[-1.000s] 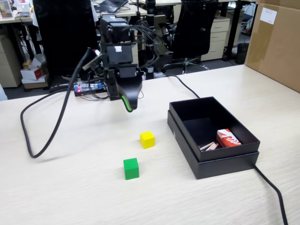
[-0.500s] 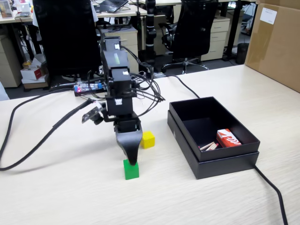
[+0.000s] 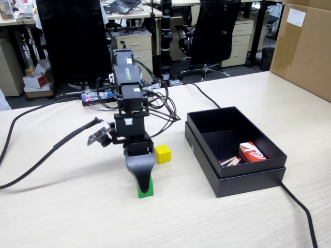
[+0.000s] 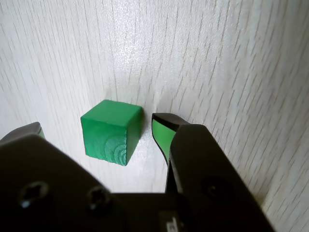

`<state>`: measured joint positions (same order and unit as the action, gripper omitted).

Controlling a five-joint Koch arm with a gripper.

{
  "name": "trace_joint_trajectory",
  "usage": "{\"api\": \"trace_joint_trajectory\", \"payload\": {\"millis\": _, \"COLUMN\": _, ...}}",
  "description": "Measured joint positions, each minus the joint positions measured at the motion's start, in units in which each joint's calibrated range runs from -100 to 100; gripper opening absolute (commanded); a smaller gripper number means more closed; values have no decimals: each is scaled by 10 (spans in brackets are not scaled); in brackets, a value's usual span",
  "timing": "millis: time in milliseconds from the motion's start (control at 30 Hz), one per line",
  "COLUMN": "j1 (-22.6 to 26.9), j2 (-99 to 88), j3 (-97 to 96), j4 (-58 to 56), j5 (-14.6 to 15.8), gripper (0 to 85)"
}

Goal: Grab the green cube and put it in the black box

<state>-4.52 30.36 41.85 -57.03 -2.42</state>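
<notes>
The green cube (image 4: 112,131) sits on the table (image 3: 77,217) between the spread jaws of the gripper (image 4: 99,135), touching neither green-padded fingertip (image 4: 162,133) in the wrist view. Just beyond it in the fixed view lies a yellow cube (image 3: 162,153); the black box (image 3: 248,178) stands well to the right, holding a red-and-white carton (image 3: 252,152)

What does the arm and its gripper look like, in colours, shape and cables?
The arm is a stack of boxy black motor blocks with small white labels, and thin black cables loop along its side. The gripper has smooth black jaws with bright green pads on the inner faces; the wrist view shows screws in the black housing.
</notes>
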Motion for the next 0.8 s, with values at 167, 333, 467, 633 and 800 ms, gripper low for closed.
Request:
{"api": "trace_joint_trajectory", "payload": {"millis": 167, "j1": 1, "j2": 23, "j3": 24, "j4": 0, "j5": 0, "gripper": 423}}
{"api": "trace_joint_trajectory", "payload": {"millis": 333, "j1": 3, "j2": 45, "j3": 45, "j4": 0, "j5": -7, "gripper": 247}}
{"api": "trace_joint_trajectory", "payload": {"millis": 467, "j1": 3, "j2": 50, "j3": 52, "j4": 0, "j5": -9, "gripper": 35}}
{"api": "trace_joint_trajectory", "payload": {"millis": 633, "j1": 3, "j2": 52, "j3": 56, "j4": 0, "j5": -14, "gripper": 9}}
{"api": "trace_joint_trajectory", "payload": {"millis": 800, "j1": 3, "j2": 34, "j3": 44, "j4": 0, "j5": -14, "gripper": 9}}
